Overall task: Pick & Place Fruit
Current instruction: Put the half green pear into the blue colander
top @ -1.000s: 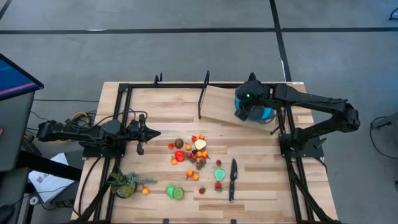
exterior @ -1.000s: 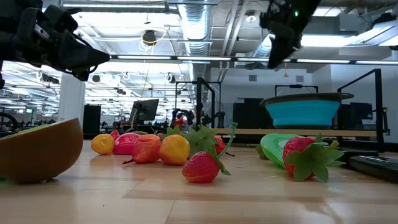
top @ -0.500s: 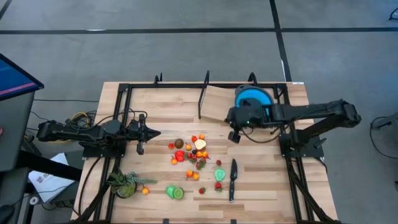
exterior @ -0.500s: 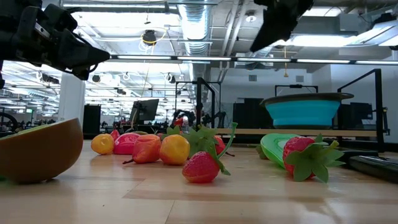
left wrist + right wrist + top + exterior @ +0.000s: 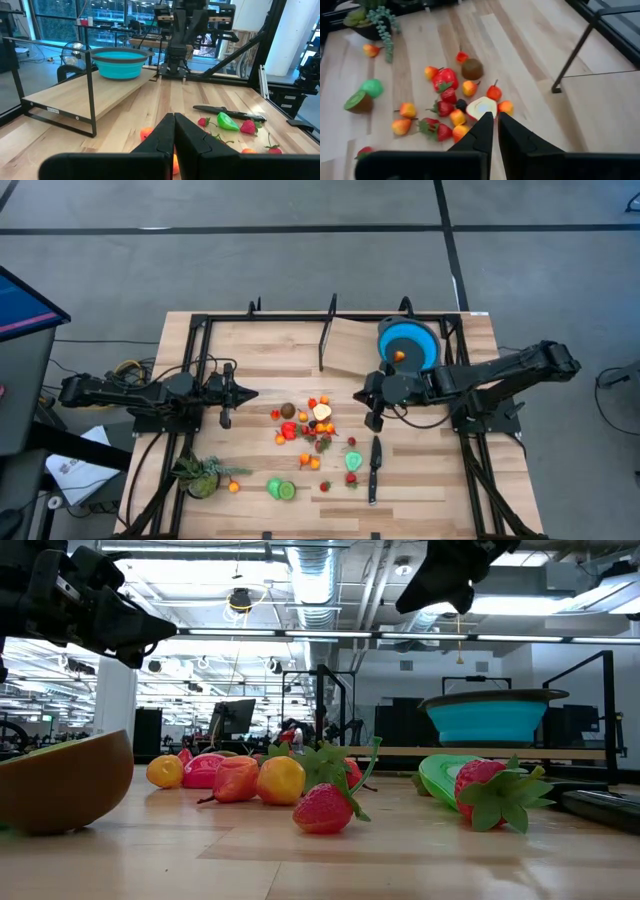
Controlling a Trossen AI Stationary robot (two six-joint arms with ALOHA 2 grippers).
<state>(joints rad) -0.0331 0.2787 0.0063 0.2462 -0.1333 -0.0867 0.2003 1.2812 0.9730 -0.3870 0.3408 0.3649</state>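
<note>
- Overhead, right gripper [image 5: 374, 420] stretched high over the wooden worktop [image 5: 270, 350] from the right side, arm nearly straight, wrist by the blue bowl [image 5: 407, 343].
- Fingers [image 5: 482, 131] nearly shut with a thin slit between them, holding nothing, aimed at the fruit pile.
- Fruit [image 5: 305, 425] scattered mid-worktop: red, orange, yellow and brown pieces clustered together, a few more near the black-handled knife [image 5: 374, 468], green pieces toward the front edge.
- One small orange fruit [image 5: 399, 356] lying inside the blue bowl on the raised board.
- Left gripper [image 5: 243, 394] extended level from the left side, fingers [image 5: 165, 135] pressed fully together, empty, just beside the pile's left edge.
- Leafy potted plant [image 5: 203, 475] at the front left corner.
</note>
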